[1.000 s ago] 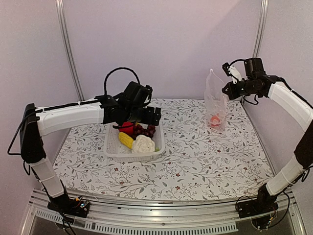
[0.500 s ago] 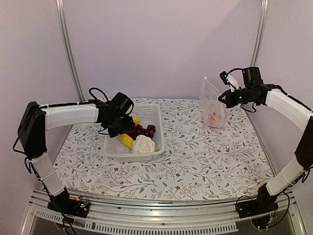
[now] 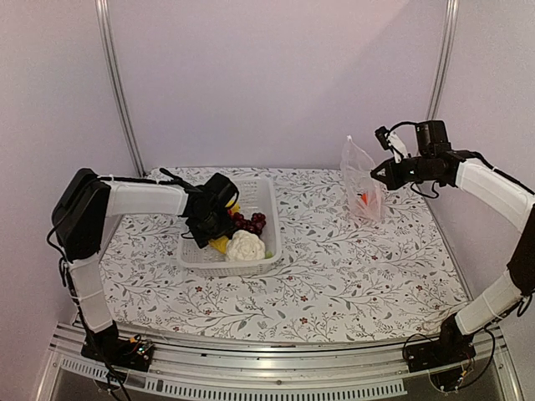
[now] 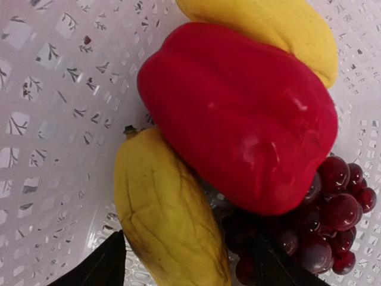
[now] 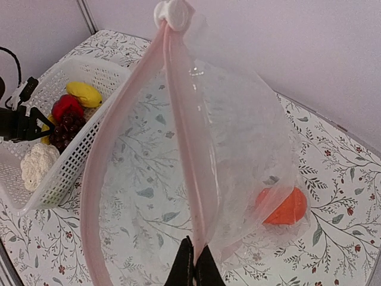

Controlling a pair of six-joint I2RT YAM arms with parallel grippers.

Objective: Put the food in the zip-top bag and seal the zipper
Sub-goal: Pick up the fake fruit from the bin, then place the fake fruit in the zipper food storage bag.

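Left gripper [image 4: 190, 269] has dropped into basket [image 3: 227, 266].
Jaws wide over yellow piece [image 4: 166, 220]; right gripper [image 5: 193, 263] clamps zip-top bag [image 5: 238, 149]; next pick likely.

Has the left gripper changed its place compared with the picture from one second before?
Yes. The left gripper went from over the white basket's far right part to its left side, lower, close above the food.

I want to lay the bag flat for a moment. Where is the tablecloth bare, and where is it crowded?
Bare: the strip between the white basket and the zip-top bag, and the band from the basket's front to the near table edge. Crowded: inside the basket, under the left gripper.
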